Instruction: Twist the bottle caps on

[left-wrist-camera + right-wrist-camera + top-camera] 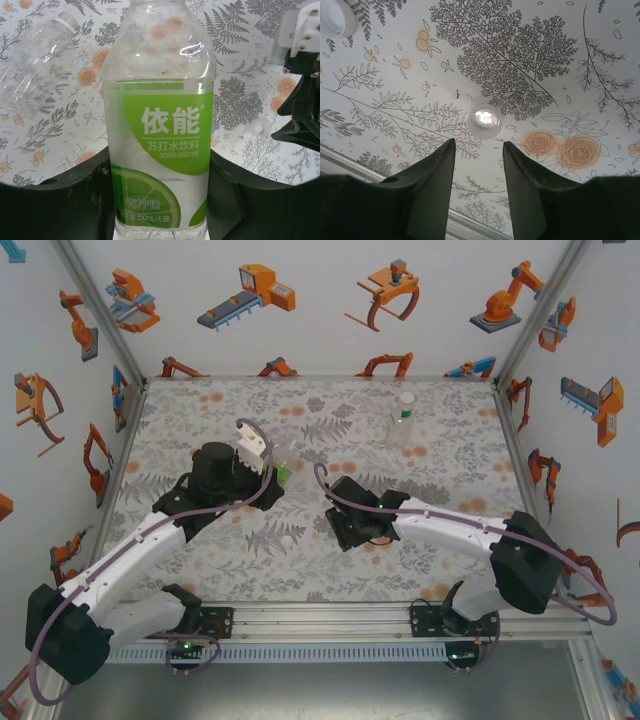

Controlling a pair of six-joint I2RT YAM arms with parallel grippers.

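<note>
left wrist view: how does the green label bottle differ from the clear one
The green label bottle carries a lime-green label; the clear bottle is bare. The left end effector grips the green label bottle; the clear bottle is untouched. Both are see-through plastic.

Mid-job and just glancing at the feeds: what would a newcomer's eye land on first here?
First comes the green-labelled bottle, clamped in the left gripper left of the table's centre. Next is a loose white cap, lying on the floral mat just beyond the right gripper's open fingers. A clear bottle stands upright at the far right.
</note>
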